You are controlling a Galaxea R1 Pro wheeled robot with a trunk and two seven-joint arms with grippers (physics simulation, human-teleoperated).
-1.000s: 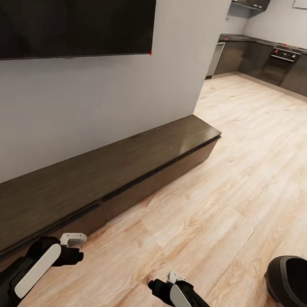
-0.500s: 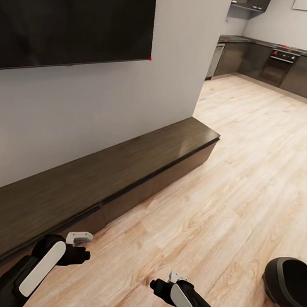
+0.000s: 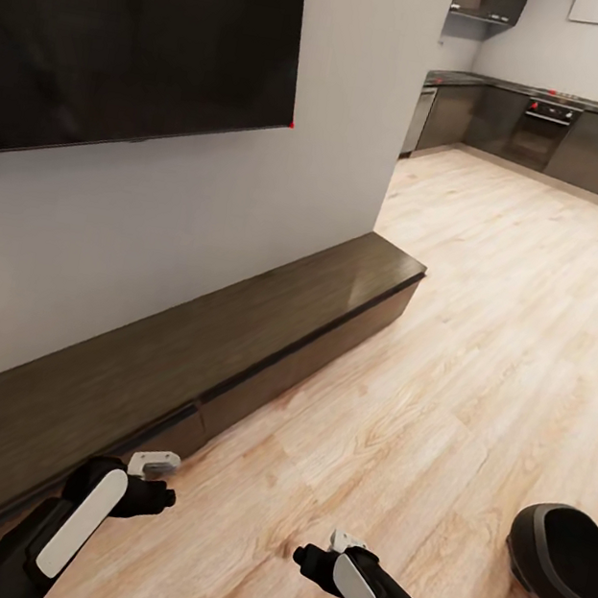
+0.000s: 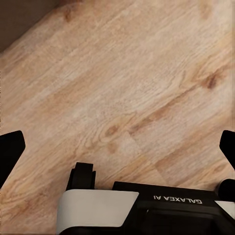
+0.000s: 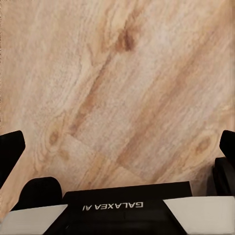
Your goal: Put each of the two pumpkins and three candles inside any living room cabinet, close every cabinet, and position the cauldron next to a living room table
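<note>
Dark brown wooden low cabinet (image 3: 236, 327): along grey wall, fronts shut. Black round cauldron (image 3: 559, 560): on pale plank floor (image 3: 493, 302), right. Left gripper (image 3: 152, 477), right gripper (image 3: 326, 555): fingers apart, empty (pumpkins, candles unseen). Advice: square up before pulling a drawer.

Closed cabinet (image 3: 236, 327) along the wall; cauldron (image 3: 559, 561) on floor (image 3: 485, 350).

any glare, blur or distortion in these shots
Head view: soft sheen on the cabinet top and wood floor, wide-angle slant to the wall; TV flat black, no reflection. Both wrist views: floor grain slightly soft, even light, no harsh shadows.
</note>
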